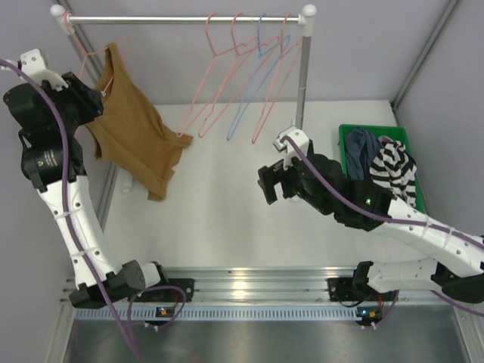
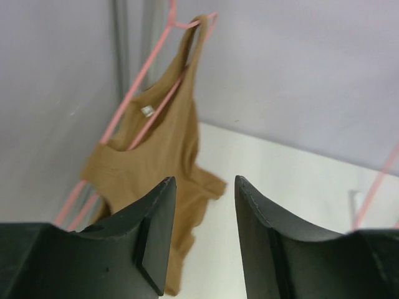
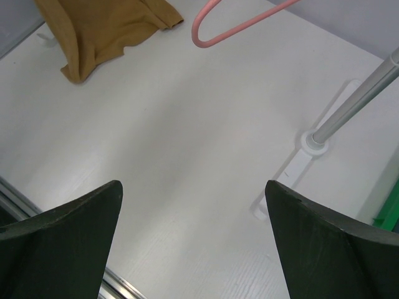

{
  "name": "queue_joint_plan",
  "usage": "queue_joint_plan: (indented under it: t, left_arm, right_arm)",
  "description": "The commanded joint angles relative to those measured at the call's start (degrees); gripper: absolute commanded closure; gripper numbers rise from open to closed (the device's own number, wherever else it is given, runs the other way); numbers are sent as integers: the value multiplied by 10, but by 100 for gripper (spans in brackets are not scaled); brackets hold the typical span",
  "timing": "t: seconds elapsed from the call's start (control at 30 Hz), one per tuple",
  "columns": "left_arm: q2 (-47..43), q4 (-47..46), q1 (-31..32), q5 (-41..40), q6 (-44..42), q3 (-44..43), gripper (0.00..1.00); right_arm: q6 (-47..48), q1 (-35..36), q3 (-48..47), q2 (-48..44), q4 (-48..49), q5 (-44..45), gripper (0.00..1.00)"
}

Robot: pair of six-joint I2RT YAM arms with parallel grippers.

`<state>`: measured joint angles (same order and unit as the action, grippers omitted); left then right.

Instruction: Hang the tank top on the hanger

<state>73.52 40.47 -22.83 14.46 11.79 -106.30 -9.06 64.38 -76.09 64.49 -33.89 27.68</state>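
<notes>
The tan tank top (image 1: 132, 132) hangs by its straps on a salmon-pink hanger (image 1: 92, 54) at the left end of the rack rod, and its lower hem reaches down to the table. In the left wrist view the tank top (image 2: 156, 149) drapes over the pink hanger (image 2: 134, 93) just beyond my fingers. My left gripper (image 1: 100, 97) (image 2: 204, 180) sits close beside the top's shoulder, open, with nothing between its jaws. My right gripper (image 1: 272, 185) (image 3: 193, 187) hovers wide open over the bare table middle, apart from the tank top's hem (image 3: 106, 28).
Several empty pink hangers (image 1: 219, 83) and a light blue hanger (image 1: 253, 83) hang toward the rod's right end. The rack's right post (image 1: 302, 83) stands on a white foot (image 3: 310, 140). A green bin (image 1: 344, 136) holds a striped garment (image 1: 393, 170) and a dark blue one (image 1: 361, 147).
</notes>
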Motion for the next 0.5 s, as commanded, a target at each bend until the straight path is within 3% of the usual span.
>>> queue_joint_plan:
  t: [0.0,0.07,0.33,0.47]
  left_arm:
    - [-50,-71,4,114,76,33,53]
    - [-63,-92,23,117,93,52,54]
    - [-122,-100,253,-5,97,130,55]
    - [-171,-113,320,-13,111,244,55]
  right_arm:
    - [-5,4,6,-18,17,4,3]
    - [-9,4,14,-28,17,8,3]
    - [-34,4,69,-81,20,36,2]
    - [-44,4,102,-121,15,53,2]
